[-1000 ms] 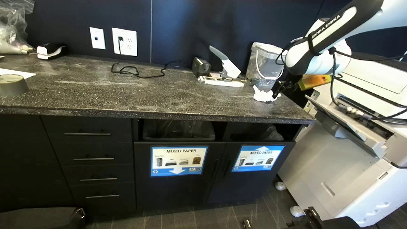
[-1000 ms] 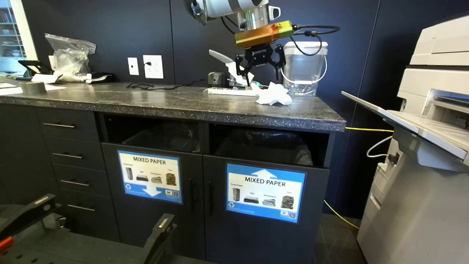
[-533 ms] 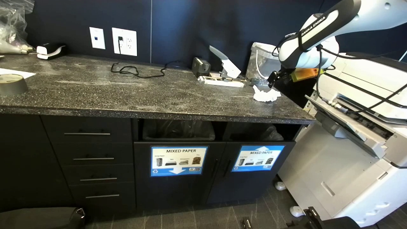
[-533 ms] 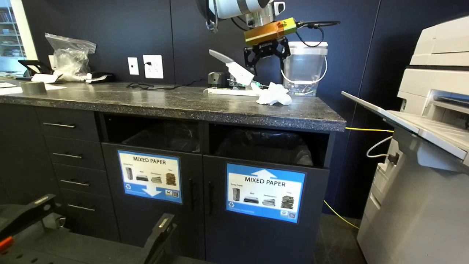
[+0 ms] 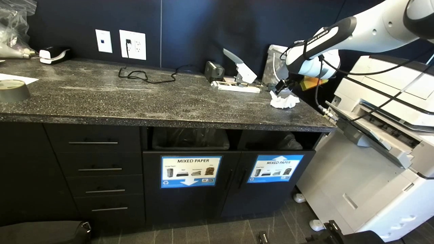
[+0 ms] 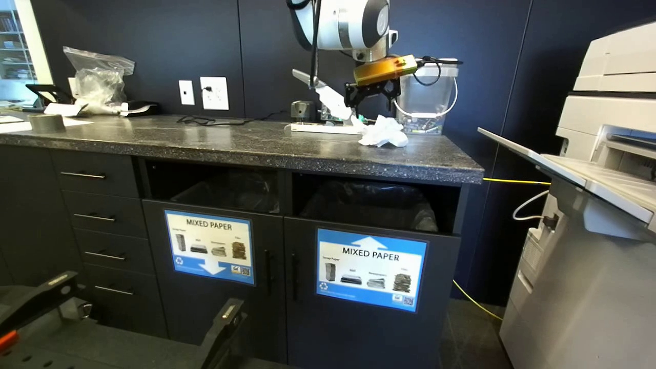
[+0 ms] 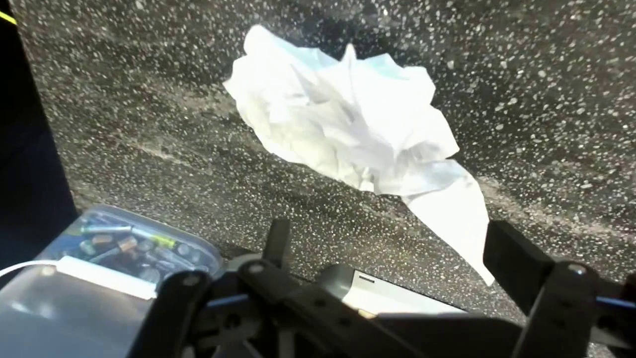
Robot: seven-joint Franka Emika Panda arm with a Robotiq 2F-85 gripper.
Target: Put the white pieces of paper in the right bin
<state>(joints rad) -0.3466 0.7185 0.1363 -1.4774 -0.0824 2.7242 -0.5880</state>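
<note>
Paper [image 7: 348,119], white and crumpled, lies on the dark speckled countertop [image 6: 246,138] near one end, a pointed tail sticking out from the main lump. Just beside it hangs the gripper [image 7: 387,231], its two fingers spread well apart; in the wrist view the tail runs alongside one fingertip (whether they touch, I cannot tell). Behind the paper, in both exterior views, stand a translucent bucket [image 6: 428,97] with small cylindrical items [image 7: 129,243] in its bottom and a heavy-duty stapler [image 6: 333,101] with its lever raised, a black pencil sharpener [image 5: 214,70] next to it. Below the countertop, the right bin [image 6: 366,212], lined with plastic, shows in its cabinet opening above a blue-bordered sign [image 6: 371,269] reading MIXED PAPER, arrow pointing up. The left bin [image 5: 190,147] sits alongside, over a matching sign [image 5: 191,171] with its arrow pointing down. Off the countertop's end stands a pale copier [image 5: 359,169]. Well apart, towards the opposite end, lie a roll of tape [image 5: 13,90] and a clear plastic bag [image 6: 100,77].
</note>
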